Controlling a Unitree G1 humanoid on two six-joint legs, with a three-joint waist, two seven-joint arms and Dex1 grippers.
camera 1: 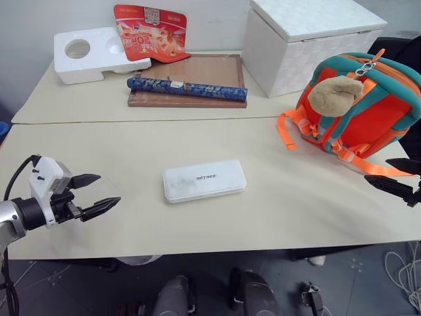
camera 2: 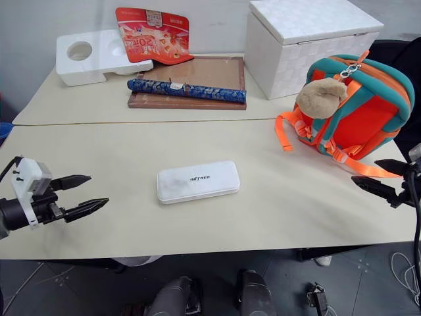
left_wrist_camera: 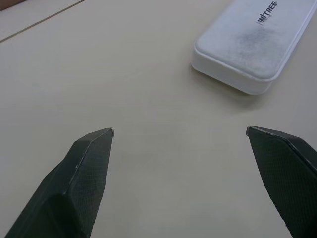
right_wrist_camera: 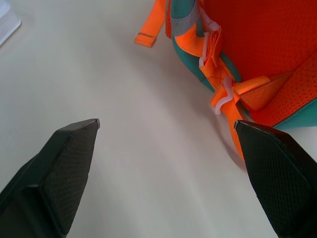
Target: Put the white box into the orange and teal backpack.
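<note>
Left eye view: we see the white box [camera 1: 204, 180] flat mid-worktop [camera 1: 131, 141], the orange and teal backpack [camera 1: 368, 108] at far right. Our left claw [camera 1: 99, 194] and right claw [camera 1: 395, 176] both hang released, grasping nothing.

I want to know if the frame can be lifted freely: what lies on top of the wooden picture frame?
A blue patterned roll lies along the wooden frame's near edge, and a red snack packet overlaps its far left corner. Anything under the packet is hidden.
</note>
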